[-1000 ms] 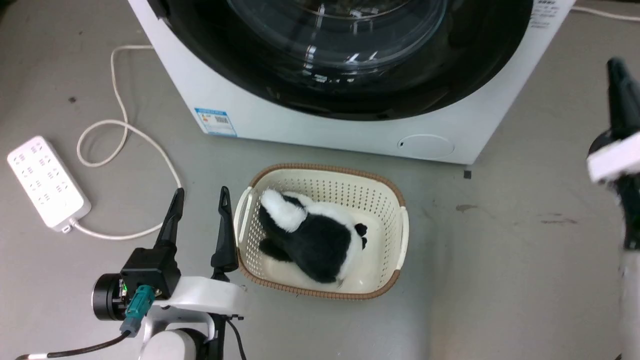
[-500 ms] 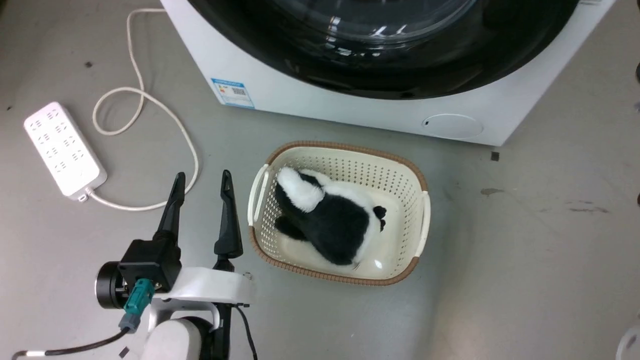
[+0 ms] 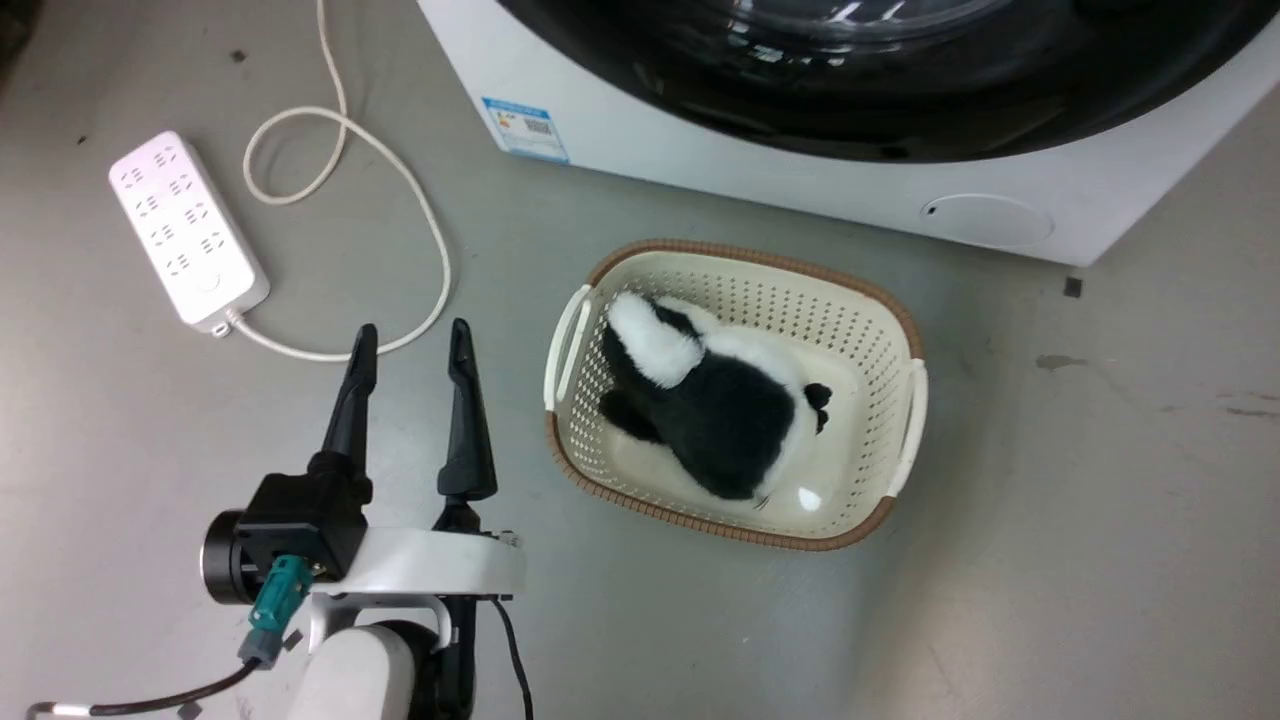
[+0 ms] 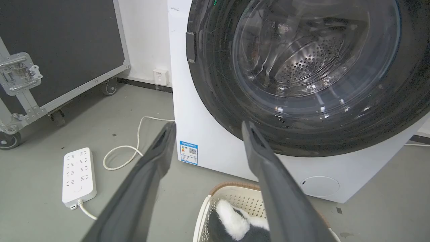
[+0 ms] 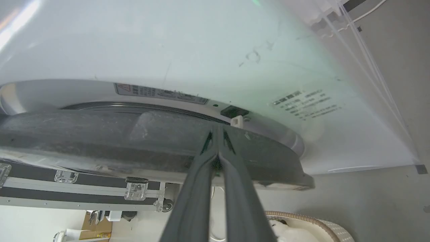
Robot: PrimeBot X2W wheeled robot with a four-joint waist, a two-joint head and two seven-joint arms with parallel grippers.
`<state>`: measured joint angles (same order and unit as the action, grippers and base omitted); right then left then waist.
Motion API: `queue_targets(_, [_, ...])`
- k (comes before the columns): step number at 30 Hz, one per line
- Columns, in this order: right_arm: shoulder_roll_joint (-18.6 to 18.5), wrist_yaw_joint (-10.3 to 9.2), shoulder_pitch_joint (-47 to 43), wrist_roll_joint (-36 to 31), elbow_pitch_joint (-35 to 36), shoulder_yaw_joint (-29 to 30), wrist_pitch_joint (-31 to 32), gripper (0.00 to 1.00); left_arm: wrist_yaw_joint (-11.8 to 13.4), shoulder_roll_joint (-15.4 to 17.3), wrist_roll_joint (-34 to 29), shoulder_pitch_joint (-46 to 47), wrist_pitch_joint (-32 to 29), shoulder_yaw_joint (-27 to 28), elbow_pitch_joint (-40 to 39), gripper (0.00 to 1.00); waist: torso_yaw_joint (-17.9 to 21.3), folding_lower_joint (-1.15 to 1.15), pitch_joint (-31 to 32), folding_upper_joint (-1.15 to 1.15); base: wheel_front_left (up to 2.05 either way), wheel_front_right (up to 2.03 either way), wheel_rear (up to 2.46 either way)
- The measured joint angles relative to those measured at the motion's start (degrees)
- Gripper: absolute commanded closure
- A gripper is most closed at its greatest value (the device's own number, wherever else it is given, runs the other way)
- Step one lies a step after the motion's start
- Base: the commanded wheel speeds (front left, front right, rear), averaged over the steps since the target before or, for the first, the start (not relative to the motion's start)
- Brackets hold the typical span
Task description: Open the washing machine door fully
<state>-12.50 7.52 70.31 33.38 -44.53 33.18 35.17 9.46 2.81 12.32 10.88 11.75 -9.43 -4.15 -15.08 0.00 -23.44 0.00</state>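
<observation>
The washing machine door (image 4: pixel 215 84) is a glossy black disc with a bulging glass centre; its lower rim (image 3: pixel 900 110) crosses the top of the head view. Edge-on in the right wrist view, the door (image 5: pixel 100 141) seems to stand slightly off the white machine front, with a small white latch piece (image 5: pixel 237 120) beside it. My right gripper (image 5: pixel 218 129) is shut, its tips against the door's edge near that latch. My left gripper (image 3: pixel 412 330) hovers open over the floor left of the basket, also open in its own view (image 4: pixel 208 124).
A cream basket (image 3: pixel 750 258) holding a black-and-white plush (image 3: pixel 720 400) sits on the floor just before the machine. A white power strip (image 3: pixel 187 230) and its looped cable (image 3: pixel 400 180) lie to the left. A black wheeled case (image 4: pixel 50 50) stands left of the machine.
The head camera has swung, sliding the whole scene right and up in the picture. The right arm at the picture's right edge a second ago has left the head view.
</observation>
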Motion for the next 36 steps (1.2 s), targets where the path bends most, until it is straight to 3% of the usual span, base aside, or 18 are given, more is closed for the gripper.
queue_targets(12, [-2.11, -0.09, 8.77, 0.63, -5.22, 8.55, 10.32, 1.00, 1.54, 0.00, 1.63, 1.98, 1.72, -1.72, -0.73, 0.00, -2.92, 0.00, -2.91, 0.00, 0.00, 0.00, 0.00])
queue_targets(19, [-1.85, -0.10, 7.55, 1.90, -4.38, 12.14, 15.62, 1.00, 2.04, 0.00, 2.42, 2.26, 2.52, -2.30, -0.66, 0.00, -3.30, 0.00, -1.36, 0.00, 0.00, 0.00, 0.00])
queue_targets(23, [0.22, -0.10, 3.07, 3.57, -1.74, 14.36, 17.96, 1.00, 1.96, 0.00, 2.41, 2.10, 2.93, -2.64, 0.22, 0.00, -3.00, 0.00, 0.84, 0.00, 0.00, 0.00, 0.00])
queue_targets(27, [5.11, -0.10, -5.02, 4.64, 3.05, 14.84, 20.50, 1.00, 1.43, -0.01, 2.24, 0.68, 2.94, -2.63, 1.16, 0.00, -2.06, -0.01, 4.61, 0.00, 0.00, 0.00, 0.00])
queue_targets(32, [8.56, -0.10, -10.99, 5.89, 5.95, 14.69, 23.18, 1.00, 0.79, 0.00, 1.76, -0.91, 2.93, -2.36, 2.08, 0.00, -1.20, -0.01, 7.77, 0.00, 0.00, 0.00, 0.00])
queue_targets(36, [9.37, -0.09, -15.96, 8.47, 8.66, 13.68, 25.64, 1.00, 0.00, 0.00, 1.30, -2.10, 2.94, -1.87, 2.63, 0.00, -0.54, -0.01, 10.78, 0.00, 0.00, 0.00, 0.00])
